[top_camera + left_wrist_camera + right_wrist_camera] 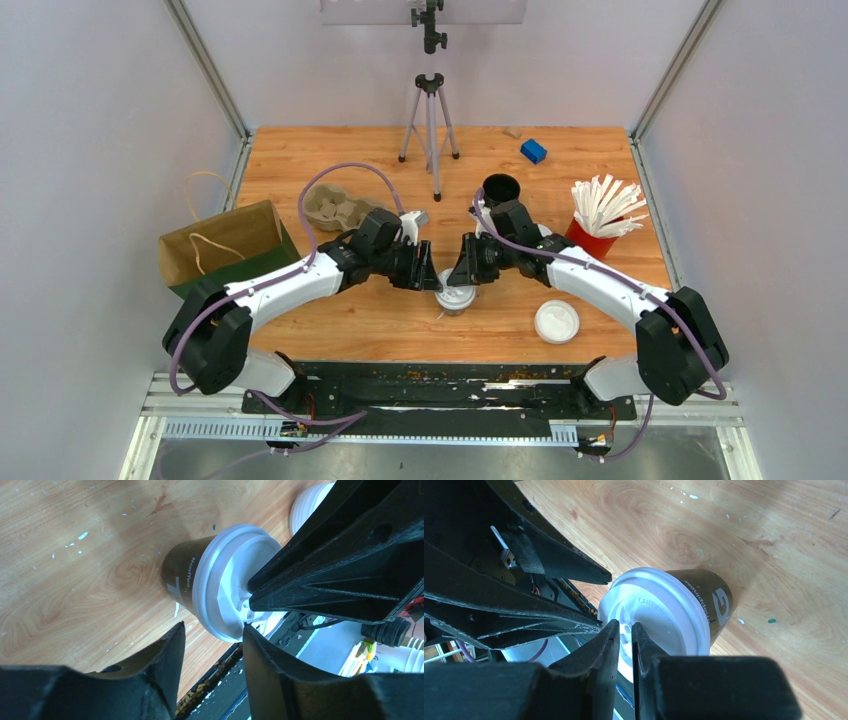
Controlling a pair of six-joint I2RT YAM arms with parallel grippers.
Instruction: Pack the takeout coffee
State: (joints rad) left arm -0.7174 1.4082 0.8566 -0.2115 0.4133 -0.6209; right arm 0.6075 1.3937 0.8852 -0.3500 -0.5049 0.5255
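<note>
Both arms reach inward and meet at mid-frame in the top view, wrists dipped. The coffee cup stands upright on the table between them, white lid on. Left gripper hangs just beside it, jaws spread, holding nothing. Right gripper has its tips at the lid, jaws a thin slit apart. Nipping it or not, can't tell.

My left arm and right arm match — white shells on the long links, chunky black housings at every joint. A lilac cable runs along each. My fingers are matte black plastic wedges, edges scuffed pale.
</note>
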